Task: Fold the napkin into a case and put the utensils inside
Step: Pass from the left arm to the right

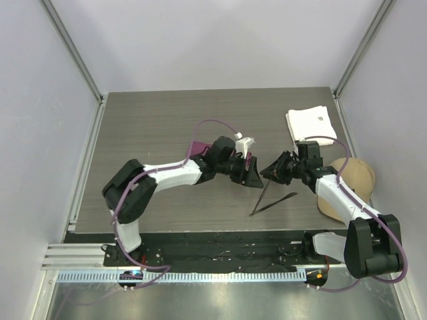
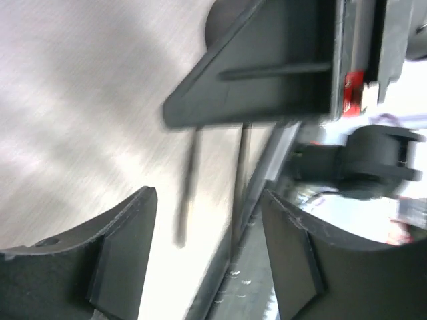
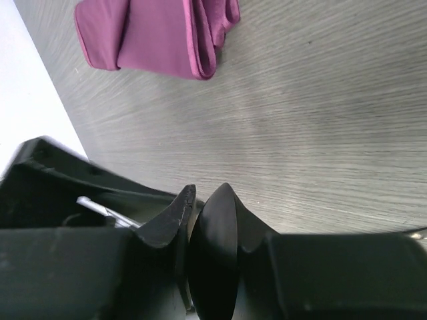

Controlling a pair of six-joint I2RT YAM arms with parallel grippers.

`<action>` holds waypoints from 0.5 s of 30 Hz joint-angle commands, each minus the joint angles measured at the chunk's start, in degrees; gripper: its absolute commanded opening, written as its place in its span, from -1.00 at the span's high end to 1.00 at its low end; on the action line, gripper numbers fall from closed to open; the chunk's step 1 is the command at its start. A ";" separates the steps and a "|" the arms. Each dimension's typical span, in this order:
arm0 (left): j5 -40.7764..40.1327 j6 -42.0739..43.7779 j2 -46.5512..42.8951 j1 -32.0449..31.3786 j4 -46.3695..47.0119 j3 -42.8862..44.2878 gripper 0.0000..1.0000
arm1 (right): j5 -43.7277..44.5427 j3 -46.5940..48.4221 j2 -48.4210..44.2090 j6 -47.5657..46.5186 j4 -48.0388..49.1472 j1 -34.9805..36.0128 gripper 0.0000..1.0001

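Napkin and utensils only partly readable
Behind the left gripper (image 1: 252,172), its arm (image 1: 173,175) hides most of the napkin (image 1: 197,147). Below the right gripper (image 1: 271,172), the utensils (image 2: 190,193) blur into streaks in the left wrist view, but it seems to grip one.

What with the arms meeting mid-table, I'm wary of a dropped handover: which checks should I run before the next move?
1. Left pincer released: ok, jaws stand wide apart.
2. Right pincer gripping a utensil: looks ok, jaws nearly together with thin metal running into them.
3. Second utensil within reach: ok, it lies flat on the table.
4. Napkin folded: ok, but whether a pocket is open, cannot tell.
5. Way to the napkin free: not ok, the left arm hangs over it.
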 commanded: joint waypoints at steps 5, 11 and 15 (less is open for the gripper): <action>-26.67 20.67 -13.31 -8.19 -7.45 -4.14 -0.47 | 3.38 6.29 -0.29 5.21 -5.68 0.32 0.98; -36.79 25.43 -9.63 -14.53 -12.38 0.68 -0.54 | 4.18 4.97 -1.00 14.35 -5.50 1.19 0.98; -38.82 26.57 -5.85 -16.20 -16.42 3.68 -0.47 | 2.69 5.50 -1.69 16.74 -5.33 1.28 0.97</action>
